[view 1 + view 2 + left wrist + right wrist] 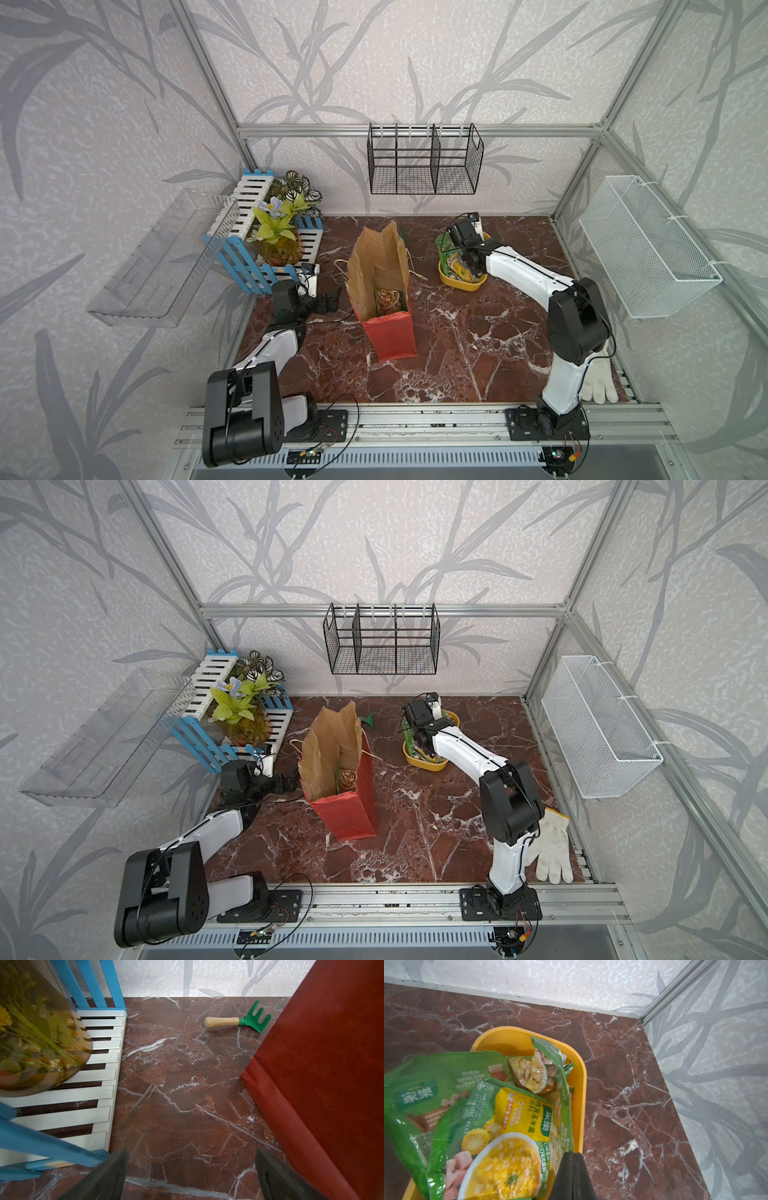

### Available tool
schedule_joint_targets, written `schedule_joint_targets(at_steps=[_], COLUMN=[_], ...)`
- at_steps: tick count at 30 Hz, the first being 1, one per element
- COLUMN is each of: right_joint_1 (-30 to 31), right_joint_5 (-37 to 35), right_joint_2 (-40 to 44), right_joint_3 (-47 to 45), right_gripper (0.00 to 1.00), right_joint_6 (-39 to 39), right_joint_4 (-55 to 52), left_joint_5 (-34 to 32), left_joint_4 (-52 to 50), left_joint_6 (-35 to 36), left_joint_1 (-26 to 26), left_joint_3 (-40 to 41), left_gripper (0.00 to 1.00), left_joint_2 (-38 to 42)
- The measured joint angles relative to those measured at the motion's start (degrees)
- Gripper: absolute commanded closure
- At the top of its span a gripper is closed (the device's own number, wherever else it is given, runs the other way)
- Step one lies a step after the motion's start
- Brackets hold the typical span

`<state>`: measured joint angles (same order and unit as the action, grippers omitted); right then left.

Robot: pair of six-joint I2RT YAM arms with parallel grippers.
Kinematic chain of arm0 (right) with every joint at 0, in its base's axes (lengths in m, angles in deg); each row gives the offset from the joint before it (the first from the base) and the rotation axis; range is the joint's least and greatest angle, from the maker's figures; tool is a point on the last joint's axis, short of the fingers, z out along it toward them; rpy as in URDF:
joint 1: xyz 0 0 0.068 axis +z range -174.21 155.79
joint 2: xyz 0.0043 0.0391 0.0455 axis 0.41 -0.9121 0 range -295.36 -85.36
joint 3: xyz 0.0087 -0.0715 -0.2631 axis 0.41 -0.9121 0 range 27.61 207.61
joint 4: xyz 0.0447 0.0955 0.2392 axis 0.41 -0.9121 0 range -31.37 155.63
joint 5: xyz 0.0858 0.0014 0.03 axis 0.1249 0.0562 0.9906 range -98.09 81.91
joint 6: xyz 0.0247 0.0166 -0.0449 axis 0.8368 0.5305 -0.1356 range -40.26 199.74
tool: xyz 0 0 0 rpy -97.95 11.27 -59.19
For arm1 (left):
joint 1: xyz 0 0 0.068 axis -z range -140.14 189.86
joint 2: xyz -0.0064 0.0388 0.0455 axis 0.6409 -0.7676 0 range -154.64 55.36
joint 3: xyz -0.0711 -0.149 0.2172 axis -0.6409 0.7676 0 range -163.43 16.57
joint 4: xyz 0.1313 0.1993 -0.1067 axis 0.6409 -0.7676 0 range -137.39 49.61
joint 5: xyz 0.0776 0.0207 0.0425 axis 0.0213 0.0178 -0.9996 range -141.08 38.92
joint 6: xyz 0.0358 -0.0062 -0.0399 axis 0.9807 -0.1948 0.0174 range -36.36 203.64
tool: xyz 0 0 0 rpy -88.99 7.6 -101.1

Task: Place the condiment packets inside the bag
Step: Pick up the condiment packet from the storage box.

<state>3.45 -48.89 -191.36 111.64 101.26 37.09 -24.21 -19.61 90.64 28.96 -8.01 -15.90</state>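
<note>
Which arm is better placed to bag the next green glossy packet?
Right. The right gripper is shut at a packet in the yellow plastic tub; the left gripper is open beside the red paper bag.

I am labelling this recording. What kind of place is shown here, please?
Probably a robot test booth dressed like a home: an aluminium frame holds wallpapered panels, the left arm and right arm stand on a front rail, and the tabletop is marble-look.
</note>
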Motion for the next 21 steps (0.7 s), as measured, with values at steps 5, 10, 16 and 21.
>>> schedule_joint_targets(at_steps=[5,10,16,21], right_joint_1=[-2.1,-4.15,-5.97,-6.12], right_joint_5=[1.86,5.46,9.35,10.97], right_joint_2=[1.42,1.42,1.42,1.42], right_joint_3=[-1.25,-3.15,-4.28,-4.28], right_gripper=[0.77,0.59,0.64,0.93], right_joint_6=[2.49,4.76,6.36,6.91], right_joint_4=[0.22,0.46,1.42,2.54], left_joint_5=[0.0,0.0,0.02,0.02], left_joint_4=[0.0,0.0,0.0,0.0], left_joint_6=[0.0,-0.02,-0.02,-0.04], left_joint_1=[0.0,-0.02,-0.02,-0.02], left_joint_3=[0.0,0.0,0.0,0.0], left_gripper=[0.0,0.0,0.0,0.0], left_joint_2=[0.0,0.0,0.33,0.55])
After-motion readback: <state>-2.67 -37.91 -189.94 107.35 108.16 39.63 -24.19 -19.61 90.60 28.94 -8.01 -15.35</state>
